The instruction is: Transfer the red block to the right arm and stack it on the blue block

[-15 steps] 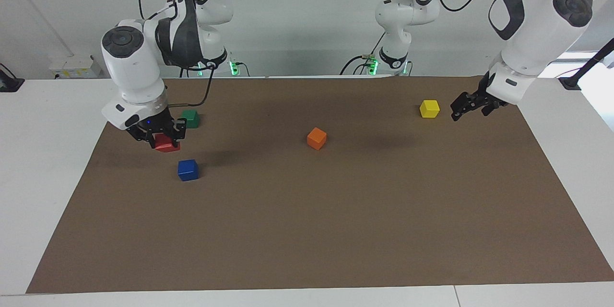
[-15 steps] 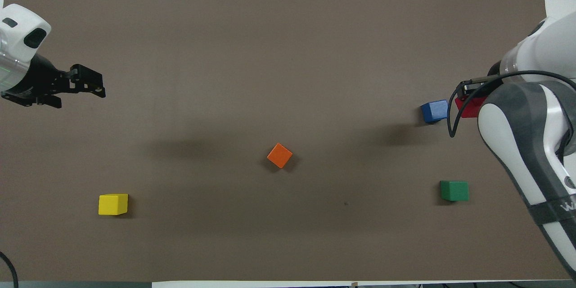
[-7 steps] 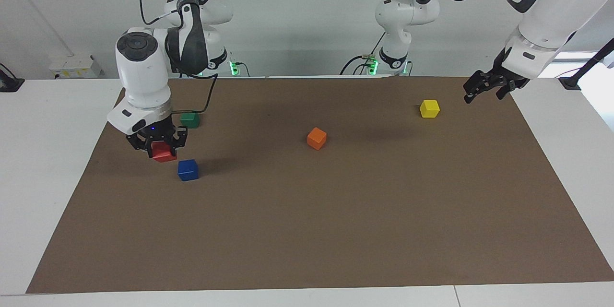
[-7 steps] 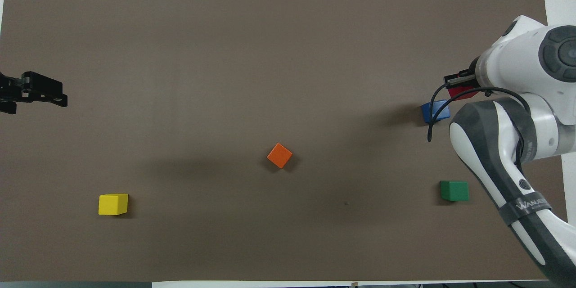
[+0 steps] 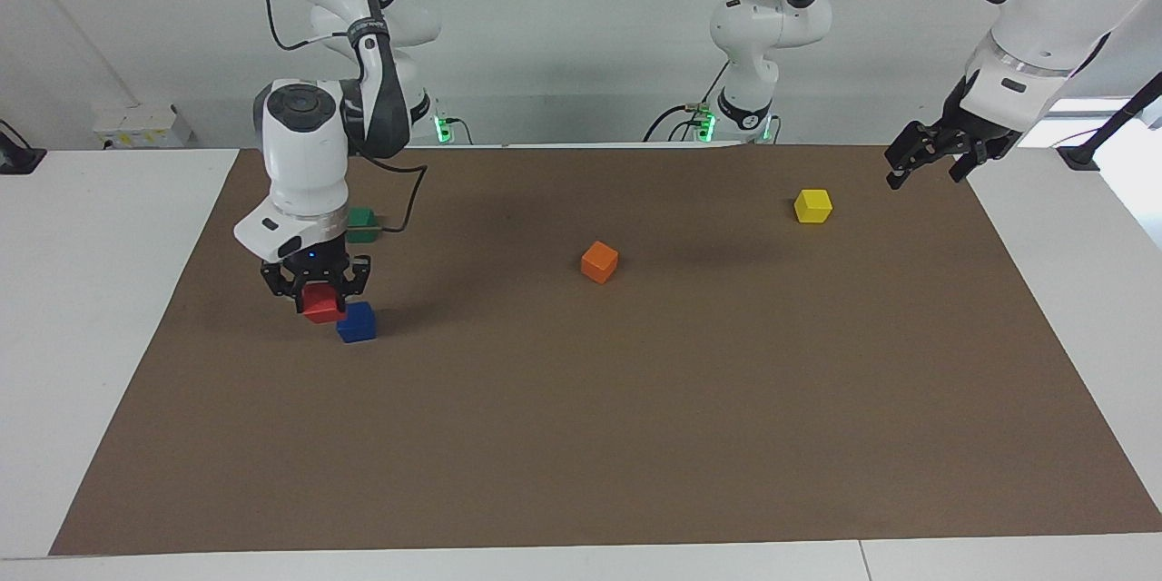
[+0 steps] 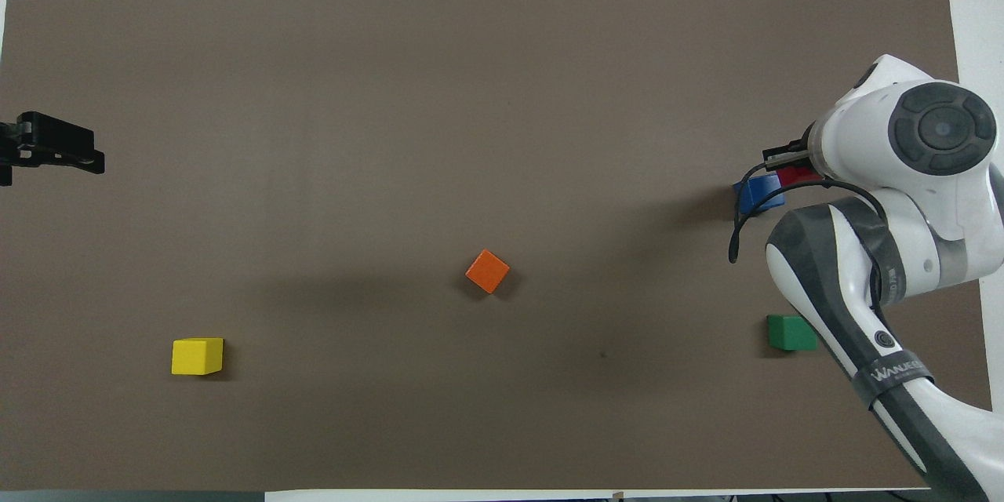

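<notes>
The red block [image 5: 319,304], a small smooth bright cube, is clamped in the right claw [image 5: 317,288], raised just beside the blue block [image 5: 357,322] near the mat's [image 5: 635,436] edge. The left claw [image 5: 935,154] hangs open over the mat's corner. The mat's middle holds the orange block.

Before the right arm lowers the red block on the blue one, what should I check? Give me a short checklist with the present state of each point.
1. Right tool shut on the red block: ok.
2. Red block centred over the blue block: not ok, it hangs beside it, toward the right arm's end.
3. Blue block's top free: ok.
4. Green block well away: ok.
5. Left tool open, waiting over the mat's corner: ok.
6. Red block level: cannot tell.
</notes>
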You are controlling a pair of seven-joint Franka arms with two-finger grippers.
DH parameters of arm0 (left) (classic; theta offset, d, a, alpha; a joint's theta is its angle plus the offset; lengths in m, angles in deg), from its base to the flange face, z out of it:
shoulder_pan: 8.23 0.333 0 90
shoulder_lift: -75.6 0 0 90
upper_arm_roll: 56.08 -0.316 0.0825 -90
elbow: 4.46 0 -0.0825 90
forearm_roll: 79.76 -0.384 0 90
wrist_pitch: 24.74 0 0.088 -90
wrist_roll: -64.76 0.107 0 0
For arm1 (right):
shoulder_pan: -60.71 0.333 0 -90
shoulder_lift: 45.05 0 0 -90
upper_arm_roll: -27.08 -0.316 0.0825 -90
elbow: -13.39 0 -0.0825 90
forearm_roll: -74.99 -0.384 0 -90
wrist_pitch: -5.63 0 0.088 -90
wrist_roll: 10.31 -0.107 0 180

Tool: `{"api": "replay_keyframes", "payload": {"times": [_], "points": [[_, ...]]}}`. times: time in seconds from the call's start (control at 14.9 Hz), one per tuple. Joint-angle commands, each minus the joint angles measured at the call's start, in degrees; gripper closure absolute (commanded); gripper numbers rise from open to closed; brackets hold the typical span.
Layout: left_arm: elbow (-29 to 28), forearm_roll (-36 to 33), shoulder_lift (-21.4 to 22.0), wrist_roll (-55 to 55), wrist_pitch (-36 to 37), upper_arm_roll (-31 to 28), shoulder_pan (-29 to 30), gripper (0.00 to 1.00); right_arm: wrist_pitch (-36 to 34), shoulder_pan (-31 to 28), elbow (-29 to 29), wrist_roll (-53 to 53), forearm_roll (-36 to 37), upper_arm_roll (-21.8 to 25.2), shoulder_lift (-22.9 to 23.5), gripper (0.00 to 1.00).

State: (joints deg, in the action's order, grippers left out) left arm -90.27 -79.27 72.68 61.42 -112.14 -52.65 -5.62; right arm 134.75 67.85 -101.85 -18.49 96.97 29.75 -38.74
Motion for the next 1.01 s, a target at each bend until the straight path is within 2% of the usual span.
{"api": "replay_keyframes", "payload": {"times": [0.0, 0.2, 0.34, 0.54, 0.67, 0.81, 0.94], "points": [[-2.16, -1.11, 0.98, 0.62, 0.31, 0.09, -0.50, 0.00, -2.56, 1.65, -1.74, -2.90, 4.12, -0.11, -1.91, 1.00], [-2.44, -1.11, 1.25, 0.45, 1.27, 0.09, -0.50, 0.00, -3.36, 1.83, -1.83, -4.21, 5.18, -0.11, -1.65, 1.00], [-2.44, -1.11, 1.34, 0.36, 2.58, 0.09, -0.76, 0.00, -3.09, 2.18, -2.09, -6.93, 8.33, -0.11, -1.29, 1.00], [-2.44, -1.11, 1.34, 0.36, 3.39, 0.09, -0.76, 0.00, -1.08, 2.27, -2.71, -11.84, 9.05, -0.11, -1.29, 1.00], [-2.44, -1.11, 1.34, 0.27, 3.38, 0.09, -0.76, 0.00, 2.77, 3.58, -2.79, -17.64, 9.05, -0.20, -1.47, 1.00], [-2.44, -1.11, 1.34, 0.27, 3.39, 0.09, -0.76, 0.00, 10.84, 3.85, -4.72, -21.34, 9.05, -0.20, -1.21, 1.00], [-2.26, -1.11, 1.34, 0.45, 2.95, 0.00, -0.59, 0.00, 15.34, 3.77, -7.00, -23.28, 9.05, -0.11, -1.64, 1.00]]}}
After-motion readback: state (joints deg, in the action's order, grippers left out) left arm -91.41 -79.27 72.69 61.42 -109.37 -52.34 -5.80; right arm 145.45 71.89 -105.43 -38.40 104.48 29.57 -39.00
